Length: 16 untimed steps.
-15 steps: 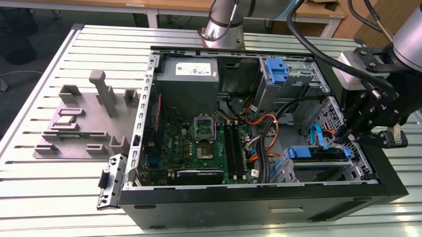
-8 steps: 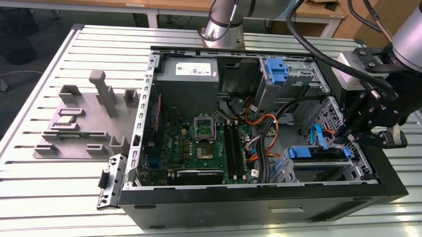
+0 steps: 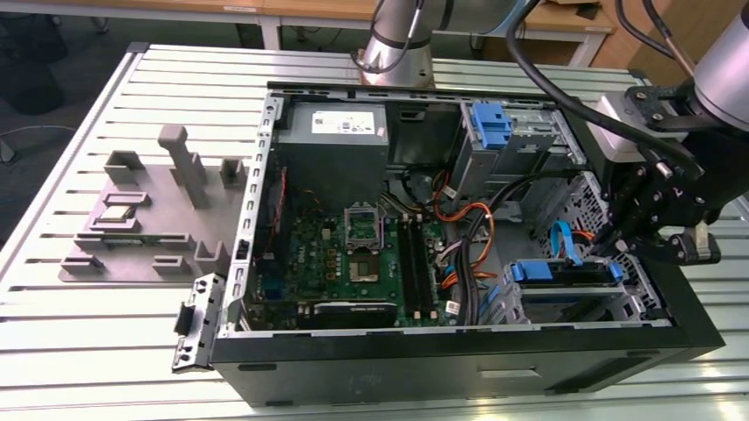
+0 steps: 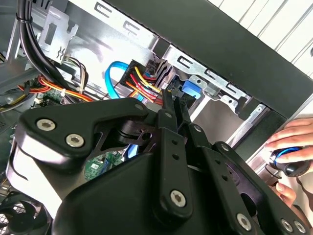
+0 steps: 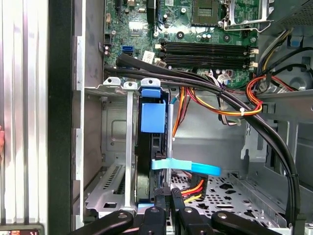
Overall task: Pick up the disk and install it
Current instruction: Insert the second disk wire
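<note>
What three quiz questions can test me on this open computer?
1. True or false: the black hard drive with a blue plastic bracket stands inside the grey metal drive cage.
2. Which is nearest the black gripper? A) that drive B) the grey metal power supply box C) the grey plastic holder stand
3. Fill in: a flat ___ cable crosses the drive.
Key: 1 true; 2 A; 3 blue.

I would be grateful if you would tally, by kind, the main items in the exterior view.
Open computer case: 1
Grey holder fixture beside the case: 1
Disk with blue bracket, in the case's bay: 1
Gripper, just above the disk: 1
Total: 4
</note>
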Tool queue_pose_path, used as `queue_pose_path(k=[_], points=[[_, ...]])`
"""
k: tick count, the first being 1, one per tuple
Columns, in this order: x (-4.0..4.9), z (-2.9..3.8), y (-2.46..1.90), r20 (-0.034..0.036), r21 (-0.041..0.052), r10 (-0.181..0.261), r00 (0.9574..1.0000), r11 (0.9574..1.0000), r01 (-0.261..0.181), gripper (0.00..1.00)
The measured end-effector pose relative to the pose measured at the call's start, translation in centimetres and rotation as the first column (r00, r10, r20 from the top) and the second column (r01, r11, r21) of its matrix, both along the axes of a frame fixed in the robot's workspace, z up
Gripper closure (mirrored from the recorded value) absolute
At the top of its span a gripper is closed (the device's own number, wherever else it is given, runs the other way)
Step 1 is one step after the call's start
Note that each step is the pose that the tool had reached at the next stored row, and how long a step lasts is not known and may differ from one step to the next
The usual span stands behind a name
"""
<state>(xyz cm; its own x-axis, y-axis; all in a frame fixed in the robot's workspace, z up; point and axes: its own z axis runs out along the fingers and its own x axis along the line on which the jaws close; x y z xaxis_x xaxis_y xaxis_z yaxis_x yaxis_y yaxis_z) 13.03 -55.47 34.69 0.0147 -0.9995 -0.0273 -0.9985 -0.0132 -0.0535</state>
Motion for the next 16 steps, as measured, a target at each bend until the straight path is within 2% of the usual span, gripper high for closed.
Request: queue_pose_path(k=[10, 16], points=[[-0.40, -0.27, -0.40, 0.0010, -0.0001, 0.000, 1.0000, 1.0000, 0.000, 0.83], [-0.50, -0.67, -0.54, 0.0011, -0.0006, 0.000, 1.0000, 1.0000, 0.000, 0.83]])
